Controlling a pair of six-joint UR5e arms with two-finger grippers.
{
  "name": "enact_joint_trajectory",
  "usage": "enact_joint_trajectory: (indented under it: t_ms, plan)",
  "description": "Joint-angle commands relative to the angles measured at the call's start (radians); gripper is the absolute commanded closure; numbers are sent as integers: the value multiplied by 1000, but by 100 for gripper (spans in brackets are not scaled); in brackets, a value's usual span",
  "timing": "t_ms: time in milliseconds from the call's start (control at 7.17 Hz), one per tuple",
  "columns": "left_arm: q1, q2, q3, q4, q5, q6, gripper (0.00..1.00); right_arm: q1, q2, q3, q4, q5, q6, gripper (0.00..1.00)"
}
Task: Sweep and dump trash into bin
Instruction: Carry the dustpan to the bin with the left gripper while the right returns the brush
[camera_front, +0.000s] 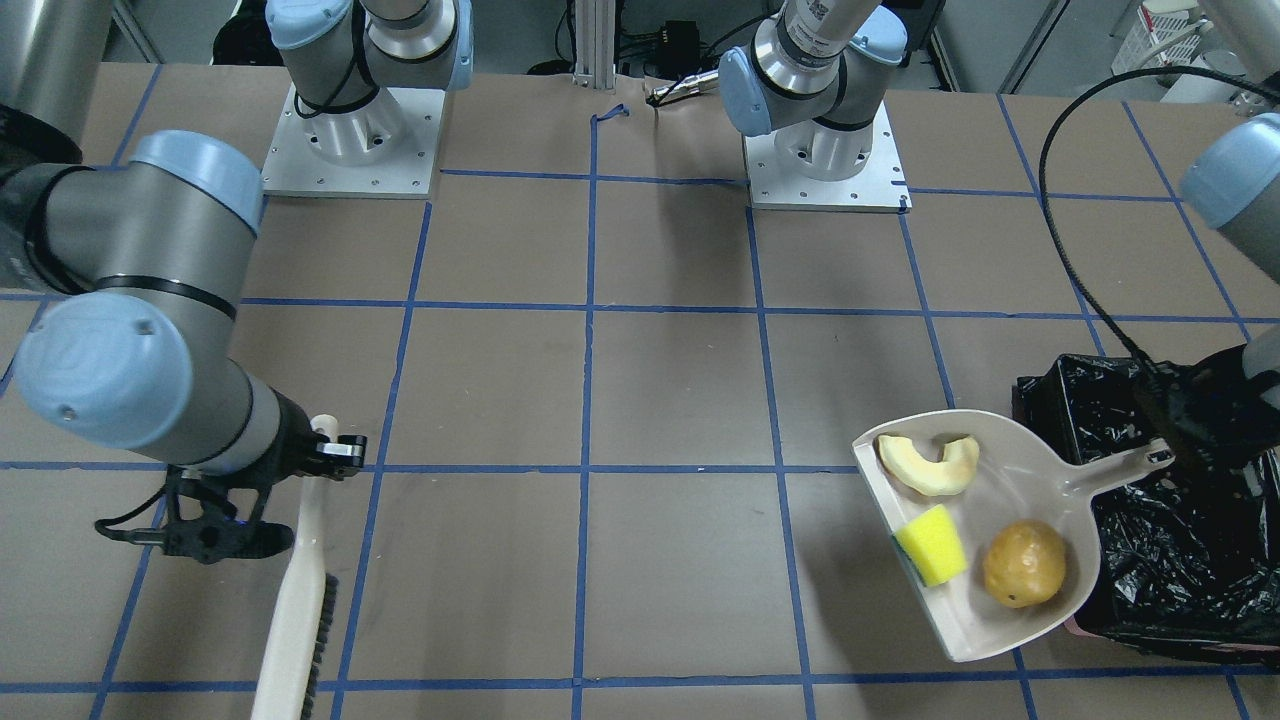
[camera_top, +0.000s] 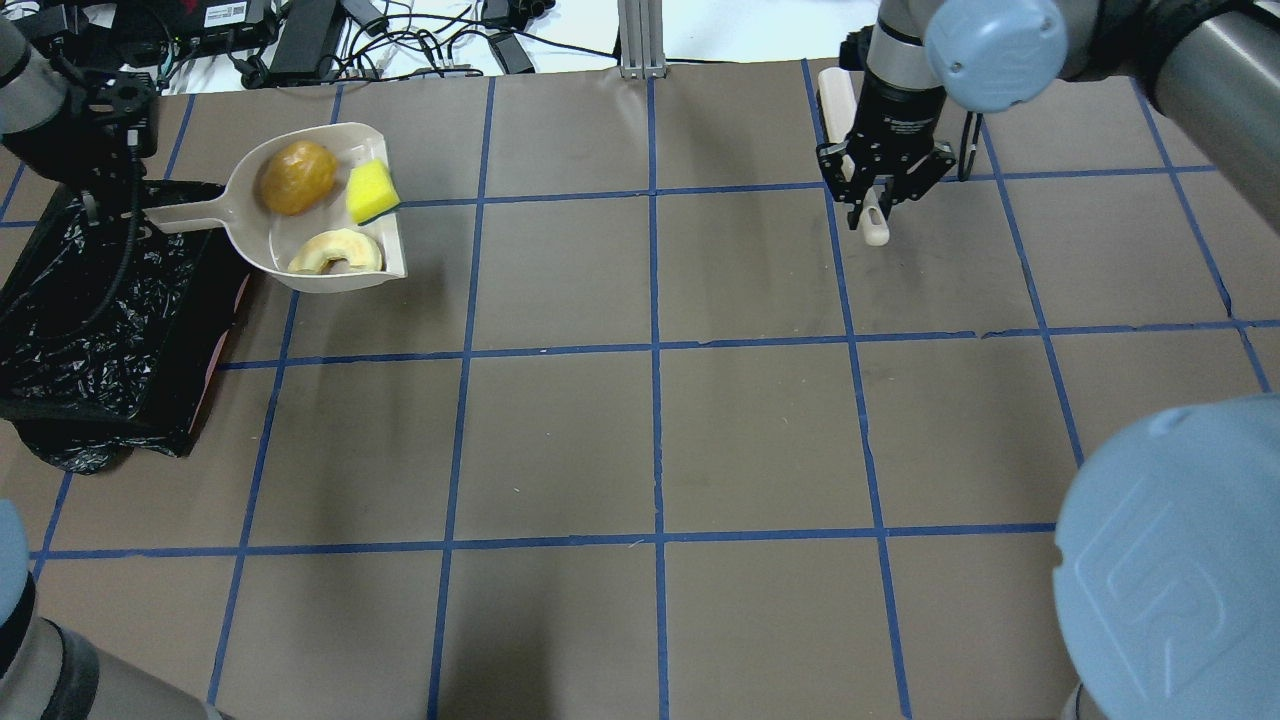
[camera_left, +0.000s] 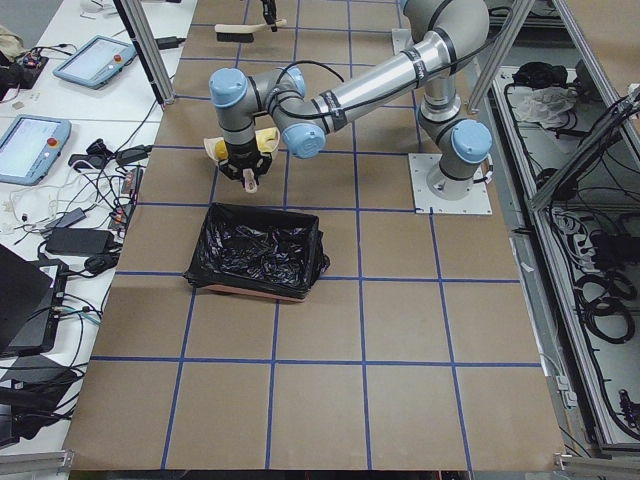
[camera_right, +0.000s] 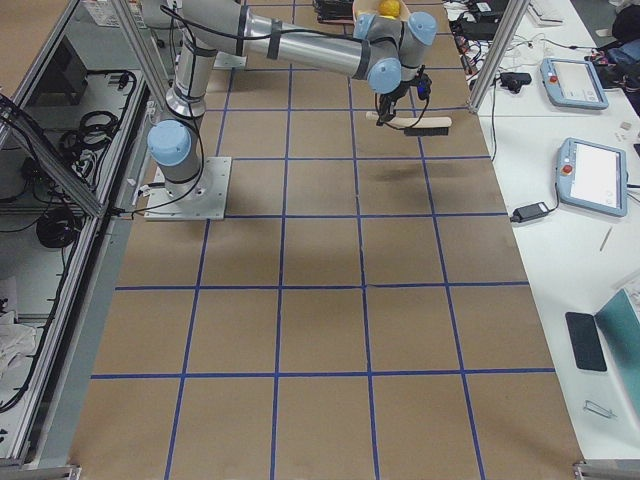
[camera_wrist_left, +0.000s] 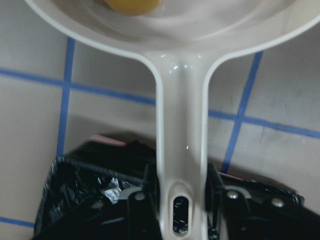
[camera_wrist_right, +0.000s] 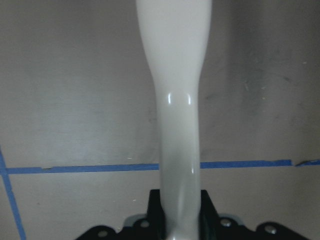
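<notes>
At the robot's left end of the brown, blue-gridded table sits the black-bagged bin, its mouth open upward. Just beside it is the beige dustpan, whose handle reaches over the bin's rim. The left gripper is clamped on that handle, one finger pressed to each side. Well apart, at the table's other end, the right gripper pinches the handle of the beige brush. All the trash lies in the pan: the potato nearest the handle, the rind slice and the sponge block by the open lip.
</notes>
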Motion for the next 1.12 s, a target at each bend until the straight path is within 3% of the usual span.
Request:
enact_joint_trajectory:
  t_ms: [0,279,558,697,837,976]
  plan:
    - [124,37,-2,-35,21,32,100,-141,-68,126,-57,-6,-154,100]
    - [227,63,-1,-35,32,36,100,-259,-81,226,-171,-30,-282,100]
    - [371,73,-2,-53,40,34,100,-307,-72,292,-274,-58,-344,100]
    - [398,78,2,-45,75,23,100,-307,-59,294,-279,-70,-343,100]
    - [424,83,2,-44,168,14,100,-307,-46,295,-277,-72,-343,100]
    - [447,98,4,-42,189,22,100,-307,-30,300,-279,-74,-338,100]
